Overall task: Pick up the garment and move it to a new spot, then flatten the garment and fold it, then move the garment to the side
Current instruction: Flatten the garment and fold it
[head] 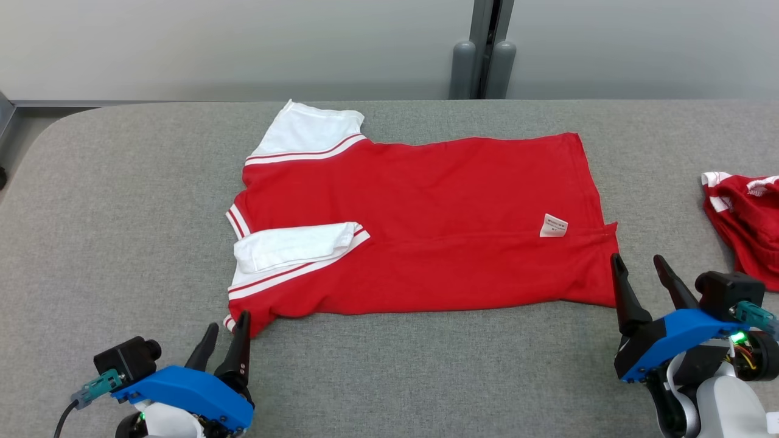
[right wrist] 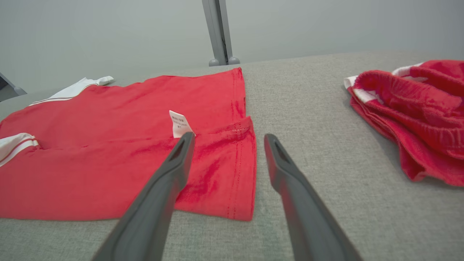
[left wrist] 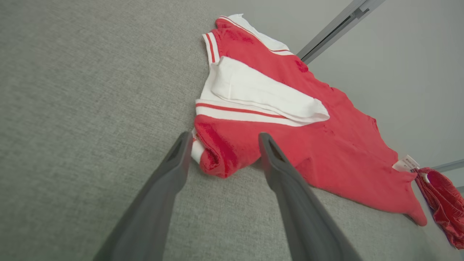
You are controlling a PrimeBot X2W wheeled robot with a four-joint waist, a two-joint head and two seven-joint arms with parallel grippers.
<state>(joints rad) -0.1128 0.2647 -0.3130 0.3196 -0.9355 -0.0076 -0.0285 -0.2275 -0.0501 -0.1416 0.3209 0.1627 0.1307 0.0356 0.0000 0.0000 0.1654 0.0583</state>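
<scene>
Plainly, I had the left gripper (head: 226, 325) spread wide and holding nothing, its tips on either side of the bunched red shoulder corner at the near left of the garment (head: 426, 225). In the left wrist view that corner sat between the fingers (left wrist: 175, 159) without being pinched. I judged it was parked there because that corner was the natural handle for the next fold.

The garment lay mid-table (head: 122, 213), stretched lengthwise, neck end to my left and hem to my right. Its near strip looked turned over onto the body, which would explain why the near white sleeve (head: 292, 246) lay tucked on top of the red while the far sleeve (head: 310, 131) stuck out flat at the back. Further right, the care label (head: 553, 225) showed along that fold's edge, suggesting the inside faced up there.

The right gripper (head: 639, 261) was likewise open and empty at the near hem corner, mirroring the left so both ends could be lifted together. Well to the right a second red garment (head: 742, 213) lay crumpled, apart from the work. To me the folding looked partly done, and the move aside not yet begun.
</scene>
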